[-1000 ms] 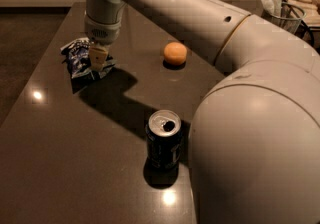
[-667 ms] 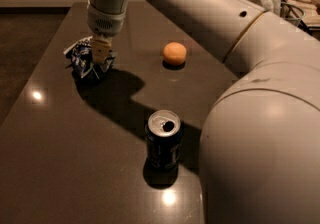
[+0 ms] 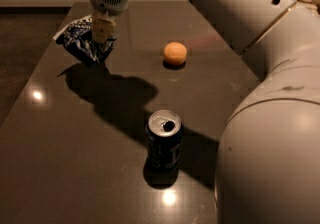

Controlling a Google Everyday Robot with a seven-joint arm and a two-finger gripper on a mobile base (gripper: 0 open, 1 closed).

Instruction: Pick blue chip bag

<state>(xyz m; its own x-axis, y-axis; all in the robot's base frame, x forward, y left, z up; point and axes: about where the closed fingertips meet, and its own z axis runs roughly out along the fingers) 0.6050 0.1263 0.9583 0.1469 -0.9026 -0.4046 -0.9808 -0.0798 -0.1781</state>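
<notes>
Camera view, one frame; gripper (image 3: 102, 35) hangs from the wrist at upper left, over the far-left part of the table (image 3: 65, 168); its tan fingers (image 3: 103, 27) are pinched together on the blue chip bag (image 3: 77, 43), clamping the bag's upper right portion; most of the bag sticks out to the left of and below the fingers.

Bag looks crumpled, dark blue foil with a white edge showing at its upper left end; it appears to hang just off the tabletop, though contact at its lowest corner cannot be ruled out; a broad shadow (image 3: 120, 98) spreads on the surface below and to the right of it.

Edges: bag sits near the table's far-left corner; the left edge runs diagonally just beside it, dark floor beyond; the far edge lies behind the wrist. Room: bare dark tabletop to the near side and to the right of the bag; orange ball (image 3: 175, 53) rests on the table to the right, well apart from bag and gripper; soda can (image 3: 163, 140) stands upright toward the near side, top opened, well apart from both; arm (image 3: 235, 3) crosses the upper right, and the robot body (image 3: 270, 163) fills the lower right.

Bag's long axis runs from upper left down to lower right; white-edged end points toward the left table edge, darker bunched end points toward the near side under the fingers.
</notes>
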